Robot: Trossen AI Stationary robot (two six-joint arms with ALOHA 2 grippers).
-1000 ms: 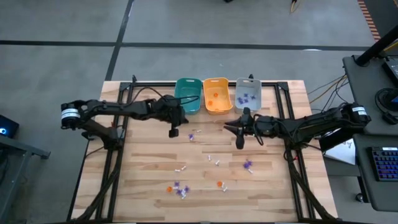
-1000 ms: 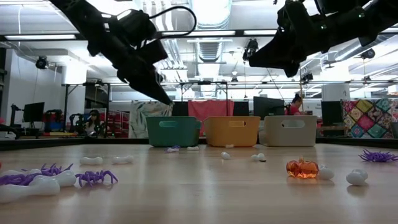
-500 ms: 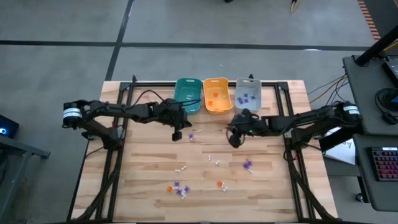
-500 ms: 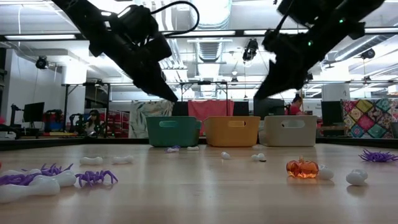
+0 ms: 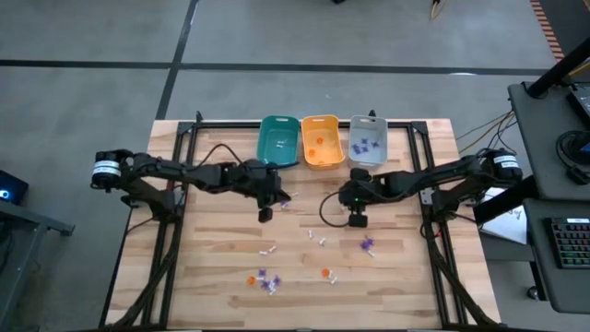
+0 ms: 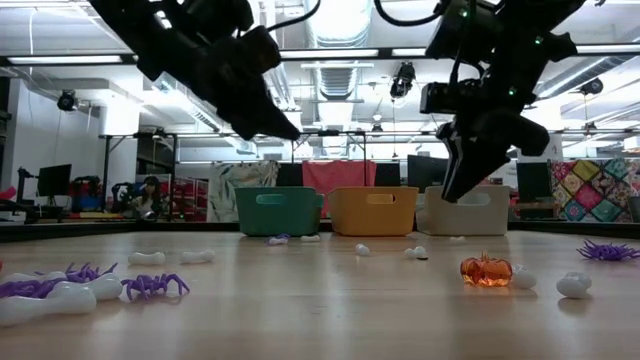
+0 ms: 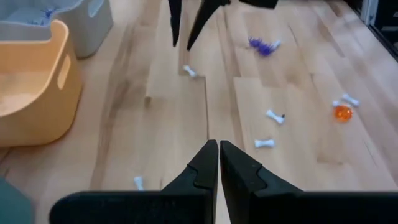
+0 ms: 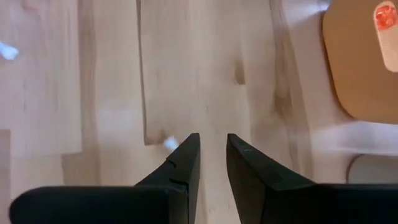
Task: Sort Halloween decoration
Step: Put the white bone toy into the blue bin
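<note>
Over the last second I swung my right gripper (image 5: pixel 358 219) away from the bins and tipped it down toward the table, so its fingers pointed almost straight at the boards. The jaws stood a little apart with nothing between them, and a small white trinket (image 8: pixel 169 144) lay on the wood just beside one fingertip (image 8: pixel 188 152), not yet between the two. I judged this the approach to a pick, with the trinket still to be centred before closing. My left gripper (image 7: pixel 218 163) had also moved, from in front of the teal bin (image 5: pixel 277 141) out over the table, and it hung there pressed shut and empty. Beyond it lay more white bones (image 7: pixel 273 116), an orange pumpkin (image 7: pixel 342 112) and a purple spider (image 7: pixel 263 45). The orange bin (image 5: pixel 322 142) and the grey bin (image 5: pixel 367 139) behind my right gripper already held a few pieces, but most of the decoration was still scattered on the table (image 5: pixel 212 258).
</note>
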